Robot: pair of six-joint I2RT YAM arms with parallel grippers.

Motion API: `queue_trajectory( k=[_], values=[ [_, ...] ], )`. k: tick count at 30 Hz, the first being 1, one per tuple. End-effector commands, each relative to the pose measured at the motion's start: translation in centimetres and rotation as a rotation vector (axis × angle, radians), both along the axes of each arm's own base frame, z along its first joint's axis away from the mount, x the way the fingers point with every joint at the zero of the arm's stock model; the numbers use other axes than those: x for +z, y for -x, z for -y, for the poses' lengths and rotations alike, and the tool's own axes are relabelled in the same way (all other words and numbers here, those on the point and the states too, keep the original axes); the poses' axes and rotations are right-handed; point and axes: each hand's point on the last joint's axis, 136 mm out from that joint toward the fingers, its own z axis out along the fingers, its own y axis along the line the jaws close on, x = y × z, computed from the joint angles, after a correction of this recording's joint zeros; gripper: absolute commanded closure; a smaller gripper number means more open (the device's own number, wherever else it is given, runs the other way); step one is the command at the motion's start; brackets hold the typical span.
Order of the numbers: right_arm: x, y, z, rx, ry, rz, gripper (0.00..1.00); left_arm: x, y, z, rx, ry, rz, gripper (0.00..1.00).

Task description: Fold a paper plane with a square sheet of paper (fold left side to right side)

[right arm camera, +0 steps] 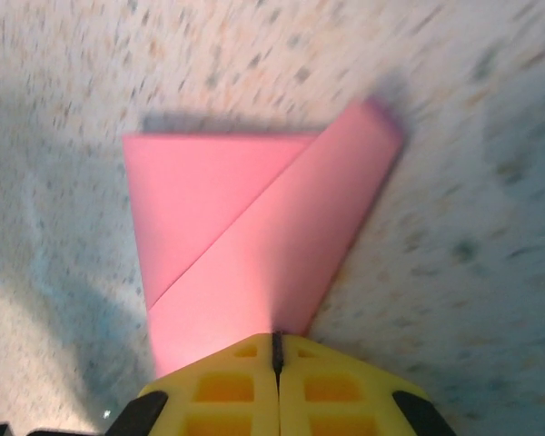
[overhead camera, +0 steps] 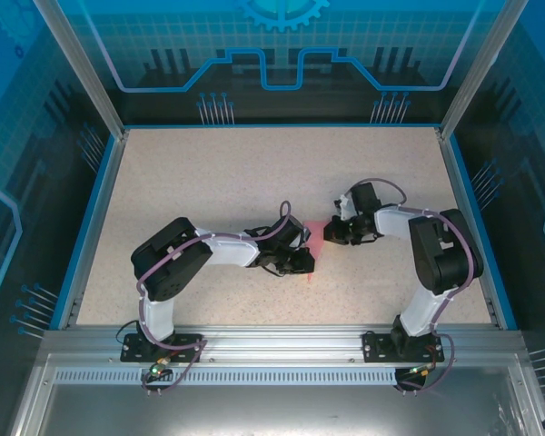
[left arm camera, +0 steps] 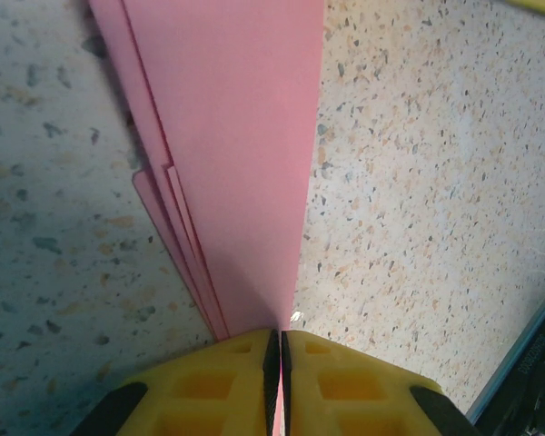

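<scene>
The square sheet of paper (overhead camera: 316, 233), salmon pink and folded into stacked layers, lies mid-table between the two grippers. In the left wrist view the paper (left arm camera: 236, 136) runs away from me as a long strip with several layered edges on its left. My left gripper (left arm camera: 281, 341) is shut on its near end, with pink showing between the pads; from above, the left gripper (overhead camera: 304, 261) is at the paper's near edge. The right wrist view shows the paper (right arm camera: 254, 236) as a triangle with a diagonal flap. My right gripper (right arm camera: 276, 341) is shut at its edge, and from above the right gripper (overhead camera: 331, 232) touches the paper's right side.
The speckled tabletop (overhead camera: 254, 173) is bounded by a blue rim (overhead camera: 89, 227) on the left, right and far sides. An aluminium rail (overhead camera: 272, 341) with both arm bases runs along the near edge. Both arms reach inward and meet close together at the centre.
</scene>
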Motion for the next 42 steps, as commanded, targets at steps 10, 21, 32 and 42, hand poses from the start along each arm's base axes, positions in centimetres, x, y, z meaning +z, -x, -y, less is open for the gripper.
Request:
queue_trajectory(
  k=[10,21,32,42],
  values=[
    [5.7,0.8,3.1,-0.085,0.060,0.194,0.75,3.8,2.0,-0.8,-0.082,0.010,0.027,0.69],
    [7.0,5.3,-0.5,-0.059,0.242,0.216,0.41,10.6,-0.1,-9.0,0.142,-0.071,0.348,0.33],
    [3.0,5.6,-3.2,-0.035,0.405,0.129,0.48,10.3,0.7,-12.2,0.218,-0.116,0.388,0.28],
    [6.9,6.1,-4.2,0.026,0.359,0.218,1.00,10.7,0.6,-12.8,0.246,-0.124,0.406,0.27]
  ],
)
